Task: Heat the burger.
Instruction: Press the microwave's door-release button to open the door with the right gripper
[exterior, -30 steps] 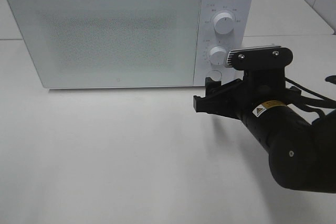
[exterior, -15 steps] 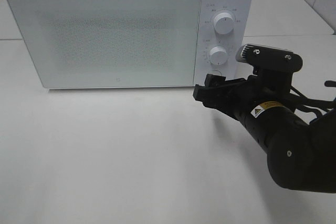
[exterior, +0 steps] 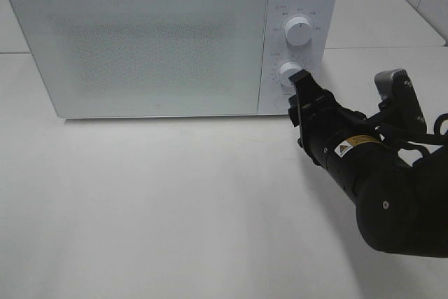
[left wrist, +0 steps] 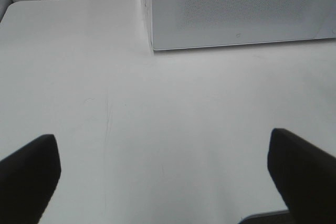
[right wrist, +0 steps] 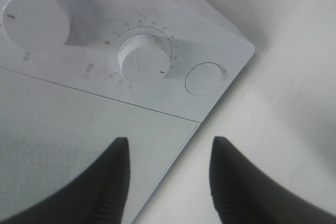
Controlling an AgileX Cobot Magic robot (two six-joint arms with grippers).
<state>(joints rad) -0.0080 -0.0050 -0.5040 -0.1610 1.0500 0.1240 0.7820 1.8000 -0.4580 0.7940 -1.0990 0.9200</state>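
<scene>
The burger is out of view; no frame shows it. The white microwave [exterior: 154,40] stands at the back of the table with its door closed. My right gripper [exterior: 299,79] is turned on its side with its tips just in front of the lower dial [exterior: 288,71]. In the right wrist view its two dark fingers [right wrist: 113,177] stand apart with nothing between them, a little short of that dial [right wrist: 143,60]. My left gripper [left wrist: 161,137] is wide open over bare table, near the microwave's front left corner [left wrist: 152,45].
An upper dial [exterior: 299,31] sits above the lower one, and a round button [right wrist: 203,78] sits below it at the panel's corner. The white table [exterior: 161,201] stretches in front of the microwave. The right arm's black body [exterior: 385,194] fills the right side.
My right gripper has rolled about a quarter turn in place. Its jaws have narrowed. The left gripper has not moved.
</scene>
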